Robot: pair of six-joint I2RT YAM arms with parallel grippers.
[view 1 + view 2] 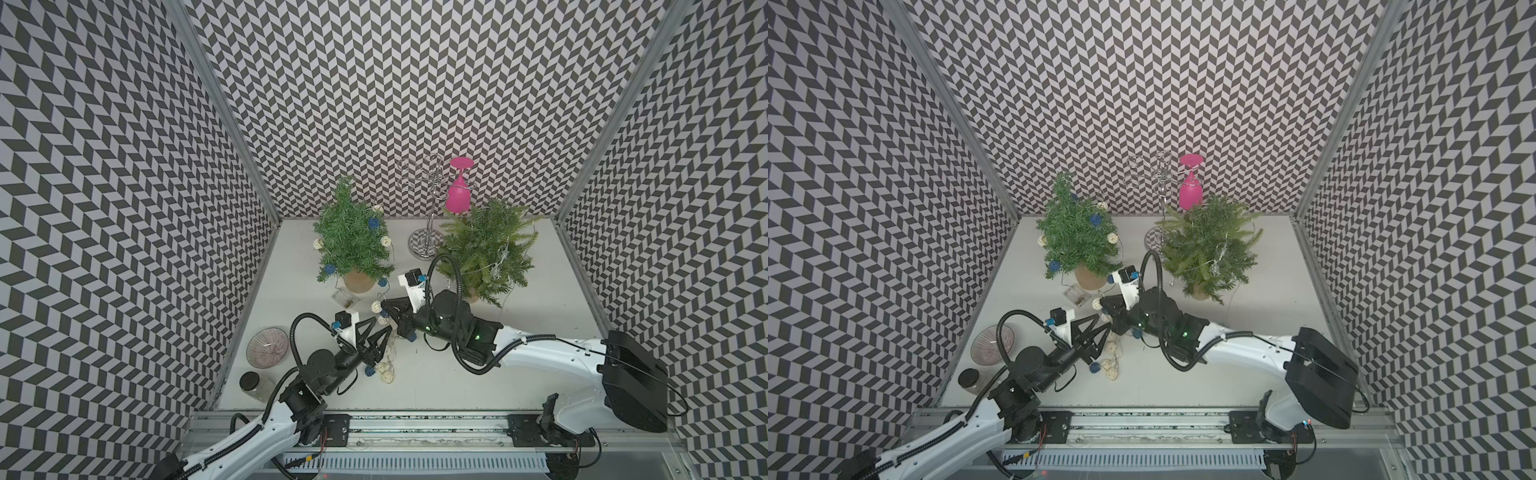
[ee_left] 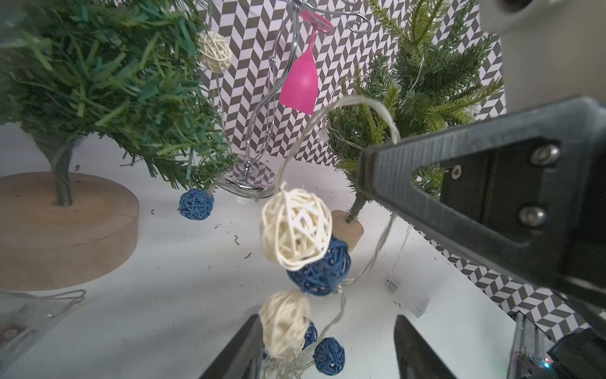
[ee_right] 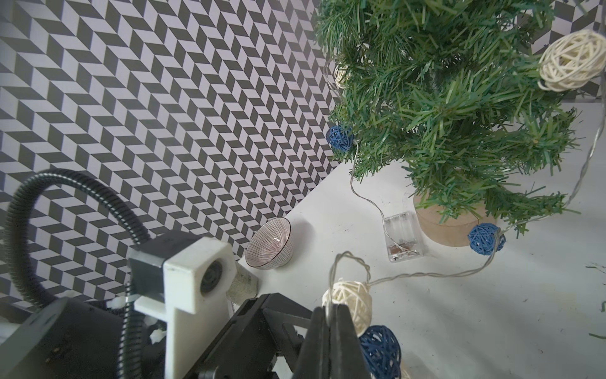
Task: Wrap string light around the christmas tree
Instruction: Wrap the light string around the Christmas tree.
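Slack matters most: the right gripper is clamped on the string light wire, while the left gripper gapes over loose balls at five o'clock from the christmas tree. Probably best to lift high and circle clear of the branches.

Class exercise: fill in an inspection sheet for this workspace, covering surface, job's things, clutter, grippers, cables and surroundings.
Surface: white table, stray green bits.
Job's things: tree partly wound with string light; the rest heaped near the arms.
Clutter: second tree, rack with pink glass, bowl, jar.
Grippers: left gripper jaws apart over the heap; right gripper shut on its wire.
Cables: black hoses arch over both wrists.
Surroundings: zigzag walls on three sides.
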